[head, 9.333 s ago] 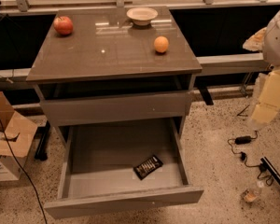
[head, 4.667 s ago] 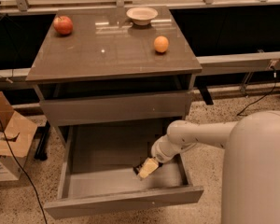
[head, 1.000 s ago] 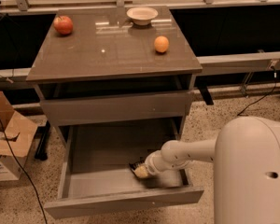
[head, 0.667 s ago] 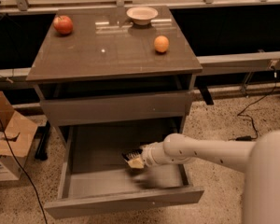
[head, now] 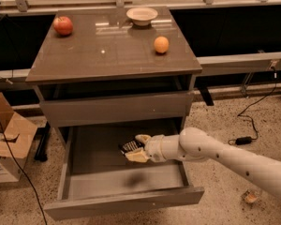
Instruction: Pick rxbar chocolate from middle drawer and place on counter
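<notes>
Your cream two-finger gripper (head: 136, 148) hangs over the middle of the open drawer. Its fingers are closed down to the thickness of the small flat black wrapped rxbar chocolate (head: 129, 146), which it pinches with one pale finger above and one below. A moment ago the gripper was lower, close to the drawer floor. Now it has come up a little and the bar is clear of the floor, with a blurred dark shadow (head: 136, 179) on the pale grey surface beneath it. At the start the bar lay loose toward the right front of that floor, so it has moved left and up into the grip. The bar sits tilted, its left end poking out past the fingertips. You can make out faint pale stripes of lettering across its black face, but the words are too small to read. The white jointed arm (head: 210, 151) reaches in from the right, over the drawer's right wall. The wide shallow grey middle drawer (head: 126, 203) is pulled well out, and the grey drawer above it (head: 117, 108) is shut. On the glossy grey-brown counter (head: 107, 55) stand a red apple (head: 63, 26) at the back left, a white bowl (head: 142, 16) at the back middle and a round orange fruit (head: 161, 44) to the right, all where they were before. A brown cardboard box (head: 9, 144) sits on the speckled floor to the left.
</notes>
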Available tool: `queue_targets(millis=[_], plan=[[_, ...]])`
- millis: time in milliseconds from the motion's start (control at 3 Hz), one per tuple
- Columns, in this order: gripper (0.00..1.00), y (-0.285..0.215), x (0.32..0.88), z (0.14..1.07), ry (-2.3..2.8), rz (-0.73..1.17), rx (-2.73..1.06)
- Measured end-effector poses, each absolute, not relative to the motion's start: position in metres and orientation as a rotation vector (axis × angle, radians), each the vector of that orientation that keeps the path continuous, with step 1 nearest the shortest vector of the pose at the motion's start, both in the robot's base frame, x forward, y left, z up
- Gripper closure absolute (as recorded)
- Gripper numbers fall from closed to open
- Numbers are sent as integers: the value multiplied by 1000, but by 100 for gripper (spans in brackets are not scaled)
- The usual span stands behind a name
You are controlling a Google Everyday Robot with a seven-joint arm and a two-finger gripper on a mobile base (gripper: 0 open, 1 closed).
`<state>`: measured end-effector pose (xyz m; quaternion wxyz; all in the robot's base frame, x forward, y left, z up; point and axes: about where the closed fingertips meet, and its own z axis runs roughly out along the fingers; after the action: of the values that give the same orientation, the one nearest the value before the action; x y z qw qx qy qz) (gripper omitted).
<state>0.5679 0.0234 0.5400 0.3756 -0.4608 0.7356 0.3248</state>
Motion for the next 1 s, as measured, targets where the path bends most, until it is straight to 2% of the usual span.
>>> queue_targets(millis=[667, 1000], plan=[[100, 5, 509, 727, 1619, 610, -1343], [100, -12, 532, 829, 1566, 371, -1421]])
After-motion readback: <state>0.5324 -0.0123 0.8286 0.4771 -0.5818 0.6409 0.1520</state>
